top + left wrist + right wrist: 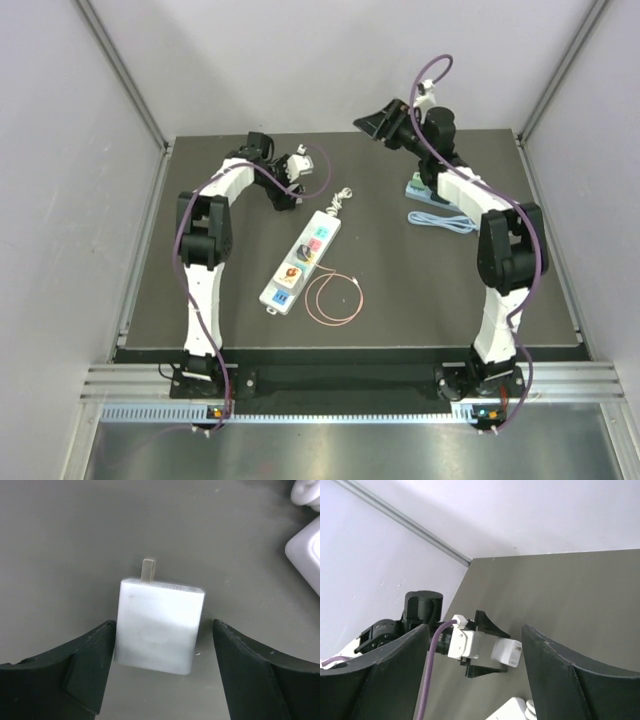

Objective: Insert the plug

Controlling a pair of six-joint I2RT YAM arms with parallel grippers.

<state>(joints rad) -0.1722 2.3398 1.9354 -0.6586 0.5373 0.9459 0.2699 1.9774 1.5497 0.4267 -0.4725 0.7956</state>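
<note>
The white plug (160,630) lies flat on the dark table, its metal prong (148,569) pointing away from the wrist. My left gripper (163,630) straddles it with jaws open: the left finger (90,665) is at the plug's side and the right finger (245,665) stands clear of it. From the right wrist view, the same plug (507,652) shows between the left arm's fingers. The white power strip (302,258) lies mid-table, with coloured stickers beside its sockets. My right gripper (372,122) is raised at the back, open and empty.
A thin copper-coloured cable loop (335,298) lies next to the strip's near end. A coiled blue cable (445,220) and a small teal item (415,187) sit by the right arm. The strip's corner (307,550) is close to the left gripper's right.
</note>
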